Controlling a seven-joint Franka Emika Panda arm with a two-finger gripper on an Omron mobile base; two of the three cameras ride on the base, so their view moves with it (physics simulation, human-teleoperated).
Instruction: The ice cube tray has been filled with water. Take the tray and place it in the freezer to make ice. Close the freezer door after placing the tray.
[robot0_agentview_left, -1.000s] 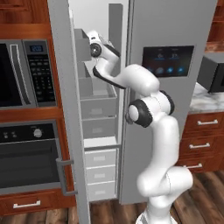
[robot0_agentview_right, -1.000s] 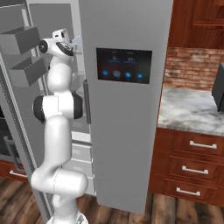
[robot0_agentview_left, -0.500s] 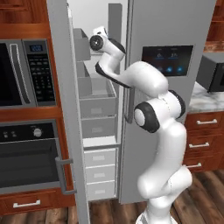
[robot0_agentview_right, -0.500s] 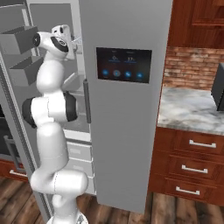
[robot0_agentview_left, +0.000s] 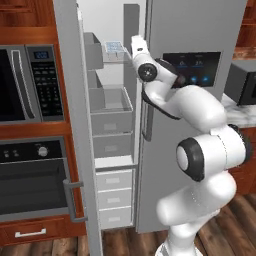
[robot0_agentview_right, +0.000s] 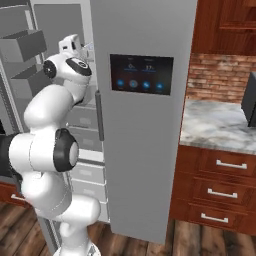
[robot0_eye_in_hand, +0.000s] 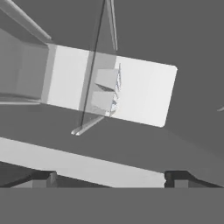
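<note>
The ice cube tray (robot0_agentview_left: 114, 48) sits on an upper shelf (robot0_agentview_left: 118, 56) inside the freezer (robot0_agentview_left: 112, 125), just left of the wrist. In the hand view the claw (robot0_eye_in_hand: 111, 177) is spread wide with nothing between its tips. The placing looks done, so the step in hand is the retreat: draw the arm straight out toward the near side, clear of the shelf edge, then swing left to the freezer door (robot0_agentview_left: 75, 130) and push on its handle (robot0_agentview_left: 73, 202).
</note>
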